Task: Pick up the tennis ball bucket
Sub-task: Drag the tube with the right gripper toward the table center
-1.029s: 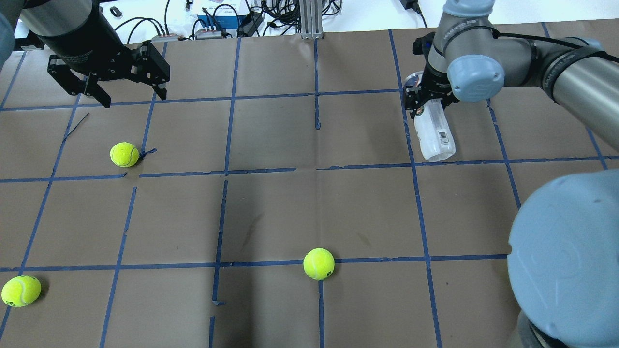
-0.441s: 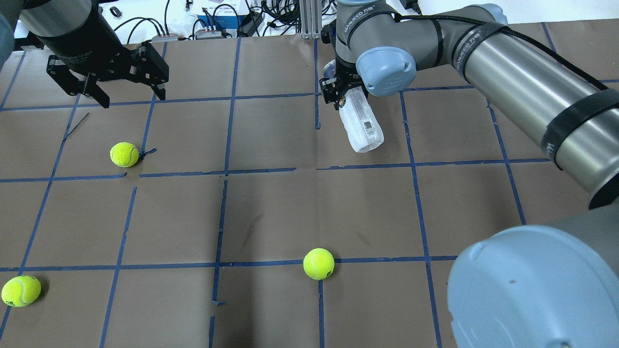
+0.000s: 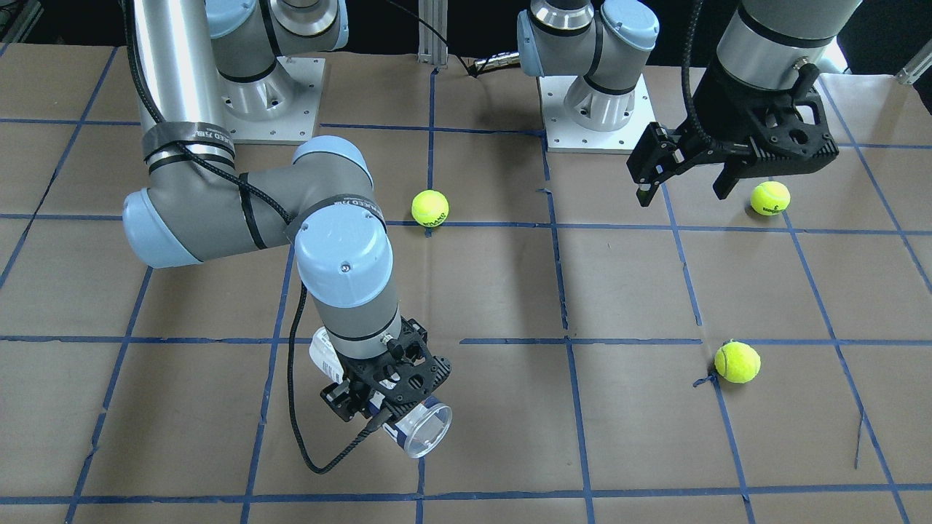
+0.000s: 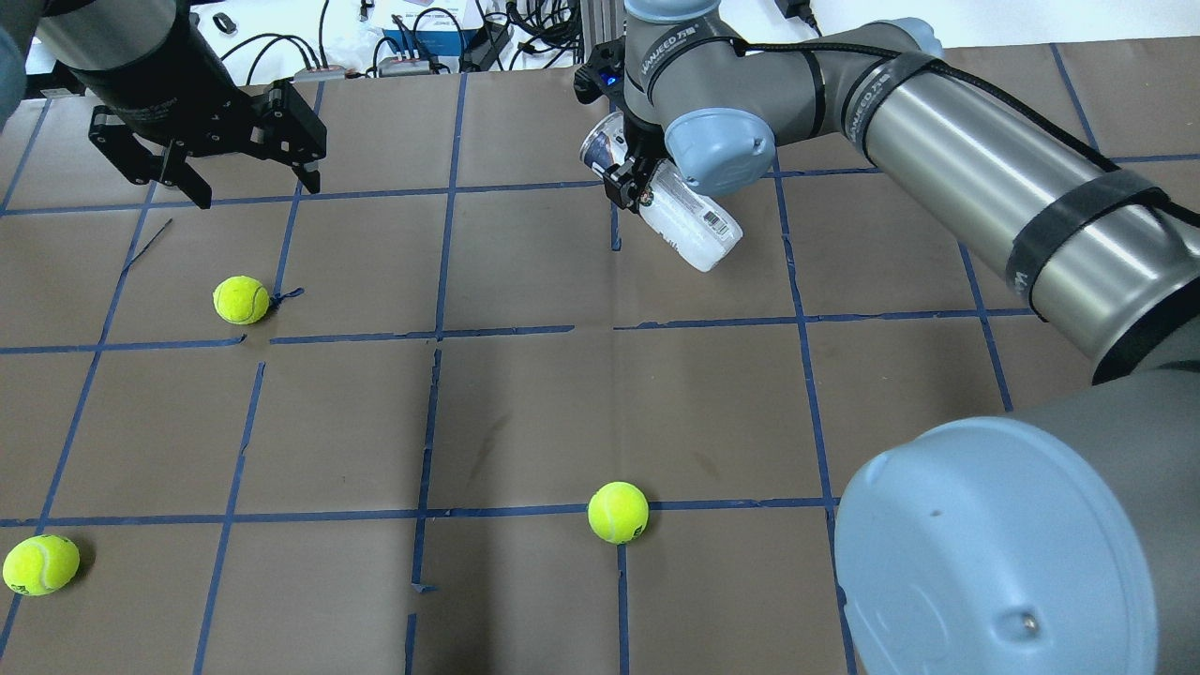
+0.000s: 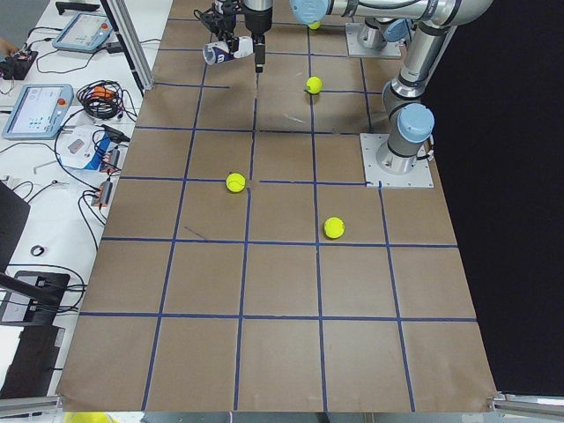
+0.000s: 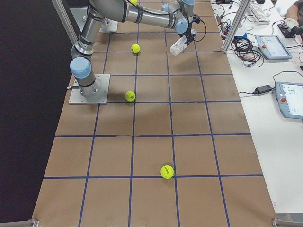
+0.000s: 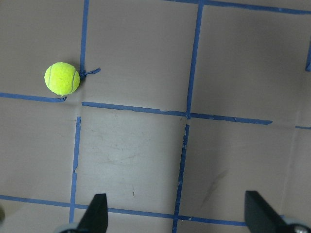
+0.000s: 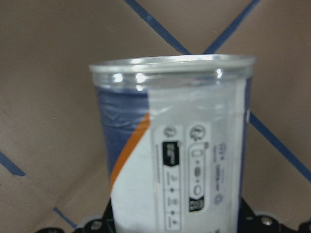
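Note:
My right gripper [image 4: 630,184] is shut on the tennis ball bucket [image 4: 696,231], a clear can with a white and navy label and a barcode. It holds the can tilted above the far middle of the table. In the front-facing view the gripper [image 3: 384,393] clamps the can near its open silver-rimmed end [image 3: 428,431]. The right wrist view shows the can [image 8: 180,145] close up between the jaws. My left gripper [image 4: 258,192] is open and empty above the far left of the table, also in the front-facing view [image 3: 681,195] and the left wrist view [image 7: 177,218].
Five yellow-green tennis balls lie on the brown, blue-taped table [image 4: 525,403]: one far left [image 4: 241,299], one near centre [image 4: 618,512], one at the near left edge [image 4: 40,564], two on the right. Cables and boxes [image 4: 422,42] sit beyond the far edge.
My right arm has swung left with the can, from the far right of the table to the far middle, and the can has tilted further. My left arm has not moved.

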Robot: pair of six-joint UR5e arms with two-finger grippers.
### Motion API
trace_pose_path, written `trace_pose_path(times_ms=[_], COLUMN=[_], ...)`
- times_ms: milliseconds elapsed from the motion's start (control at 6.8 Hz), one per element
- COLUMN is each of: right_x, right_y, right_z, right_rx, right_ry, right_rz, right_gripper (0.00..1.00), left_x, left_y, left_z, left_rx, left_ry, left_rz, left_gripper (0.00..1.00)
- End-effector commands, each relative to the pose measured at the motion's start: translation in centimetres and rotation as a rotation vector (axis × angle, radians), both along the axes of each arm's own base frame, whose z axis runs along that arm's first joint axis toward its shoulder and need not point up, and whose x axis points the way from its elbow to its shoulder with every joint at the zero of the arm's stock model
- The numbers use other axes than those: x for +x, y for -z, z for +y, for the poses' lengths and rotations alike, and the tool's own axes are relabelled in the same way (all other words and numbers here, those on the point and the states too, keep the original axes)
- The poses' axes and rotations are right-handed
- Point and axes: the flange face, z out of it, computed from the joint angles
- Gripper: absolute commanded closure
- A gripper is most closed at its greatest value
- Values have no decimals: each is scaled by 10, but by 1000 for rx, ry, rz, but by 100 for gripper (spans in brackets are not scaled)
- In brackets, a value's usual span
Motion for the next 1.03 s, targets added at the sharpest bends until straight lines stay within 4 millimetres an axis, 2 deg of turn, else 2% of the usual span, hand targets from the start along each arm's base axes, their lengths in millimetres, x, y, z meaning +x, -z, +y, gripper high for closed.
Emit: trace_pose_path(times_ms=[0,588,882], right_x=[39,47,46], right_y=[20,70,77], right_z=[5,-5,-5], right_rx=[-74,-89,-83], right_ry=[-305,-500,-526], right_rz=[31,68,89], right_gripper=[28,28,28], left_x=[0,2,2], left_y=[0,1,4], left_z=[-1,-2,-4], left_rx=[0,0,6], left_ry=[1,-2,-2], left_rz=[1,1,2], left_gripper=[0,0,0])
